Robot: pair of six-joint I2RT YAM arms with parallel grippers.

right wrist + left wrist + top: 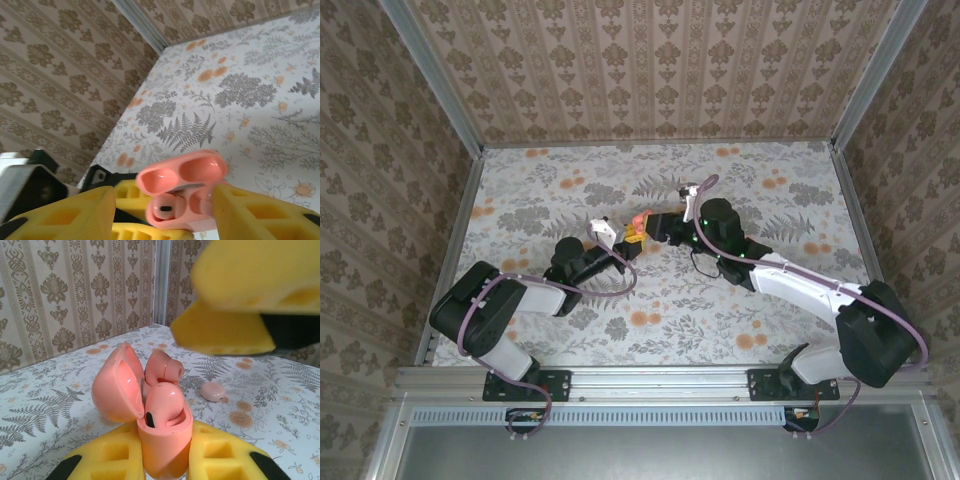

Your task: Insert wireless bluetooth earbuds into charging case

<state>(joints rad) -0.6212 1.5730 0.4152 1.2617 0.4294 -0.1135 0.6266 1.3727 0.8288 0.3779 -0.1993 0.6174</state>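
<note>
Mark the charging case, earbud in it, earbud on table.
charging case (117,387): left wrist view, open lid.
earbud in case (161,402): left wrist view, rounded body.
earbud on table (214,391): left wrist view, body.

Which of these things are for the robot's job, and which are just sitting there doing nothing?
For the job:
- charging case, lid open, held by the left gripper
- earbud sticking out of the case
- second earbud, lying on the tablecloth
- right gripper, open around the case

Just there:
- flowery tablecloth
- patterned walls
</note>
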